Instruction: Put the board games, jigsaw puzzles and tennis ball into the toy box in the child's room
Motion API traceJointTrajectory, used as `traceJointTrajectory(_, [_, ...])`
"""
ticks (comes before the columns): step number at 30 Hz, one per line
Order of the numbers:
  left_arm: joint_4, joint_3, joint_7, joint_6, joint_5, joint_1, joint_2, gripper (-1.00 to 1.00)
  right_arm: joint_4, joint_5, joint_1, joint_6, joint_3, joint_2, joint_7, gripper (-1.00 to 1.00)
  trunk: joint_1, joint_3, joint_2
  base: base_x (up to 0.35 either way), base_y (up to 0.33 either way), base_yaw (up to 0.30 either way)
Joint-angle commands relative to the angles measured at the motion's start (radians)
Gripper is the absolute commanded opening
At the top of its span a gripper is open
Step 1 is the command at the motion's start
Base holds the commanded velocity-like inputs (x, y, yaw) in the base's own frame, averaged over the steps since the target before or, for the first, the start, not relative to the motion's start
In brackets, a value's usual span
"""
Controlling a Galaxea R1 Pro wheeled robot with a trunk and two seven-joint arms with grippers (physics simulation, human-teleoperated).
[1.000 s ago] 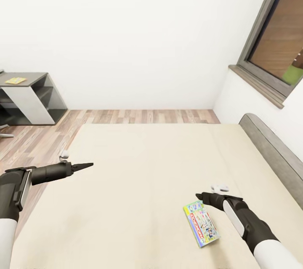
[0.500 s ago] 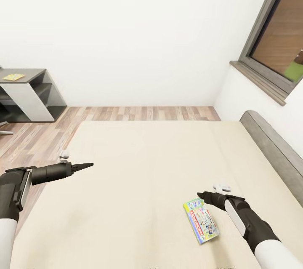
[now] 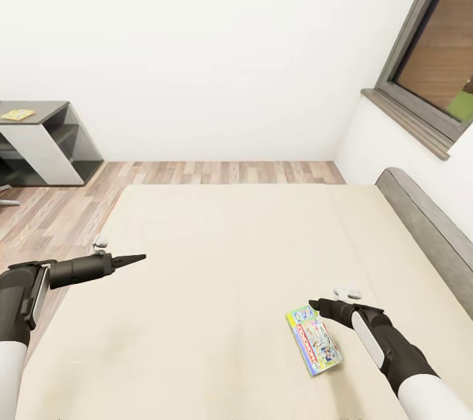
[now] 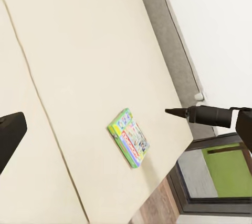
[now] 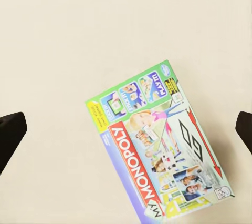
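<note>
We hover right gripper (image 3: 316, 305), fingers spread, over board game (image 3: 314, 340) on bed (image 3: 217, 256); thin flat box risks slipping. Left gripper (image 3: 135, 257) open.

Monopoly board game (image 5: 160, 148), colourful flat box, lying on beige bed (image 3: 230, 256)

The Monopoly board game (image 5: 159, 144) has a green edge, a red name band with white letters and busy, bright print. The bed (image 3: 217, 262) is plain beige, its headboard (image 3: 427, 229) grey, the floor (image 3: 59, 210) brown wood planks.
</note>
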Motion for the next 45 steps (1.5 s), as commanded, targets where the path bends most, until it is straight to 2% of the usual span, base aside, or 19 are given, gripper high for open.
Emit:
traceJointTrajectory(1, [-0.001,0.002,-0.009,0.010,-0.010,-0.001,-0.001,1.00,-0.001,0.000,-0.001,0.004,0.002,-0.001,0.001,1.00,0.000,-0.003,-0.002,0.000,0.000,0.000])
traceJointTrajectory(45, [-0.001,0.002,-0.008,0.010,-0.011,-0.001,-0.001,1.00,0.000,-0.003,-0.001,0.004,0.002,0.001,0.002,1.00,0.000,-0.076,-0.002,0.000,0.000,0.000])
